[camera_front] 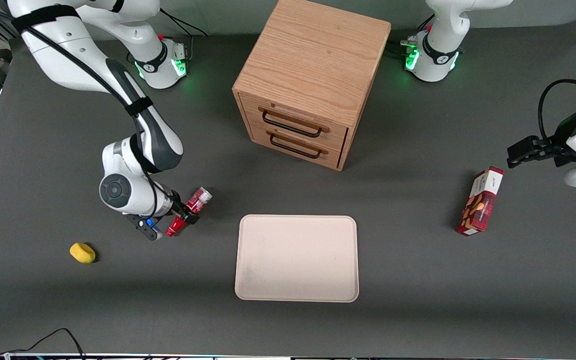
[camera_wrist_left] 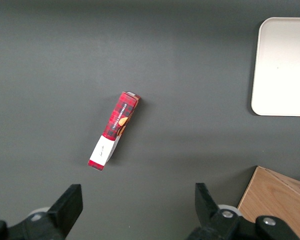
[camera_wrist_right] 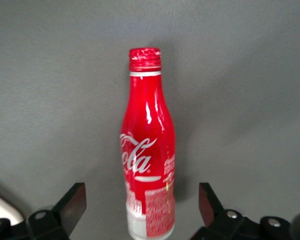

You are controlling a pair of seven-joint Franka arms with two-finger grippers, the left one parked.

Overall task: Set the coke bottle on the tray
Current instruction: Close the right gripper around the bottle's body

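The coke bottle (camera_front: 199, 199) is slim and red with white script, a red cap and a silvery base end. It lies on the grey table, at the working arm's end. My right gripper (camera_front: 186, 214) is still above it, coming down. In the right wrist view the coke bottle (camera_wrist_right: 146, 125) runs lengthwise between the two fingers of the gripper (camera_wrist_right: 141, 200), which is open, with a gap showing on each side of the bottle. The beige tray (camera_front: 248, 280) lies flat beside the bottle, toward the middle of the table; the tray (camera_wrist_left: 270, 95) also shows in the left wrist view.
A wooden two-drawer cabinet (camera_front: 313, 80) stands farther from the front camera than the tray. A red snack box (camera_front: 480, 202) lies toward the parked arm's end. A small yellow object (camera_front: 82, 252) sits nearer the front camera than the gripper.
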